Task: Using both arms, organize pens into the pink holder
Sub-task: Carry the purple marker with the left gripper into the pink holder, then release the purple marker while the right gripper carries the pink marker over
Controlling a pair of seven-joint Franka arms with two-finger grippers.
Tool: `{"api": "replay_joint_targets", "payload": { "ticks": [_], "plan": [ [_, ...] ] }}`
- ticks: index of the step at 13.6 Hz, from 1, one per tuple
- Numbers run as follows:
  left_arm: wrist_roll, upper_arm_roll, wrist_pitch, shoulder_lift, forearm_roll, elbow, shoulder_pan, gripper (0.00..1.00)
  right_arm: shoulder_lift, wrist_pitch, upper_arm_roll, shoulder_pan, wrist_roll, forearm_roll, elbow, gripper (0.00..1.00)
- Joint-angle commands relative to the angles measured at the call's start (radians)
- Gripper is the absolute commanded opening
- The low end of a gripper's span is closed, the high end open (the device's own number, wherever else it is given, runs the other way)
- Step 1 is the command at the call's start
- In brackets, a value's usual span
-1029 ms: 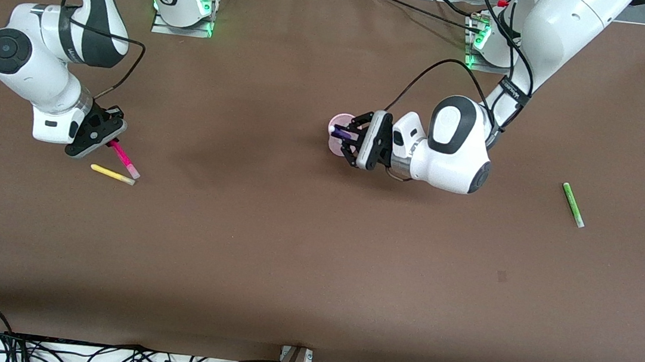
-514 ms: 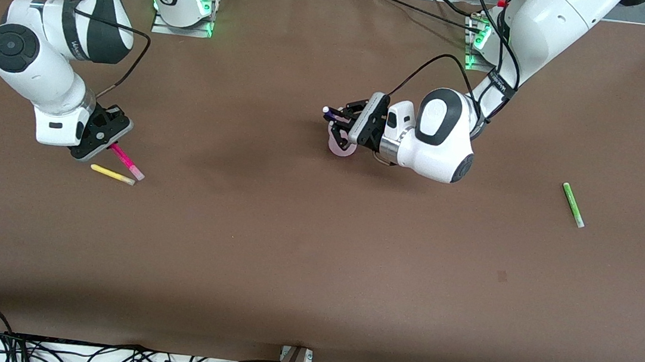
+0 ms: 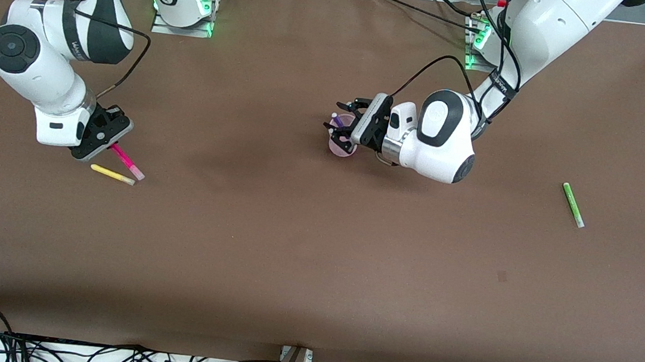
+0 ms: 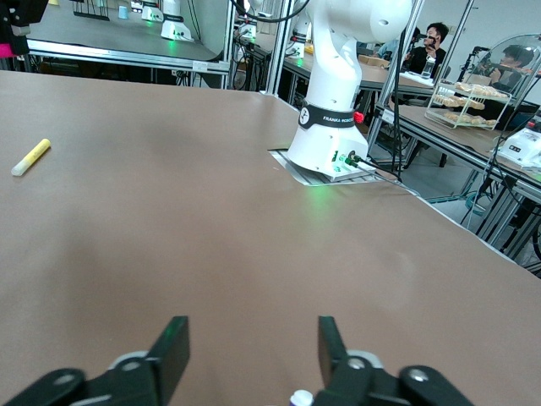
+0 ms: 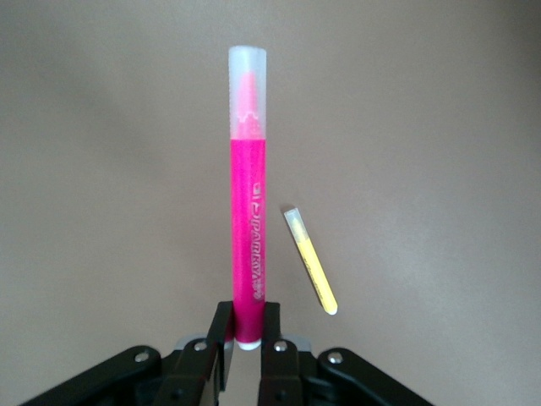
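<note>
**Pink pen clamped by right arm; purple pen in cup, left jaws apart**

Front view: Brown table. Left gripper is over the pink holder near table centre, fingers spread, nothing between them. Dark purple pen stands tilted in the holder, pale cap end up, clear of the fingers. Right gripper is well above the table twd the right arm's end, closed on the magenta-pink pen, which slants down w/ its pale cap end in the air, clear of the table. Yellow pen lies flat just beside it, nearer the camera. Green pen lies flat twd the left arm's end, well apart from the rest.

Left wrist view: both fingers set wide, bare table between them. A pale cap tip shows at the frame edge by one finger. Yellow pen far off on the table.

Right wrist view: fingers pinch the magenta-pink pen at its butt end, clear cap pointing away. Yellow pen below, beside it.
</note>
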Motion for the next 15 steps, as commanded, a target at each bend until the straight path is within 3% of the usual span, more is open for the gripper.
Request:
{"api": "replay_joint_targets", "payload": {
  "ticks": [1, 4, 6, 10, 15],
  "plan": [
    [0.031, -0.005, -0.017, -0.050, -0.017, -0.006, 0.024, 1.00, -0.005, -0.054, -0.001, 0.053, 0.004, -0.061, 0.023, 0.00],
    [0.008, 0.005, -0.017, -0.088, -0.015, 0.000, 0.024, 1.00, -0.011, -0.126, 0.010, 0.136, 0.072, -0.097, 0.057, 0.00],
    [-0.168, 0.016, -0.044, -0.093, 0.024, 0.006, 0.054, 1.00, -0.005, -0.218, 0.050, 0.195, 0.128, -0.143, 0.130, 0.00],
    [-0.443, 0.018, -0.187, -0.093, 0.303, 0.064, 0.165, 1.00, 0.040, -0.424, 0.056, 0.450, 0.306, -0.276, 0.269, 0.00],
    [-0.654, 0.028, -0.277, -0.096, 0.653, 0.110, 0.310, 1.00, 0.078, -0.436, 0.058, 0.705, 0.523, -0.312, 0.313, 0.00]
  ]
}}
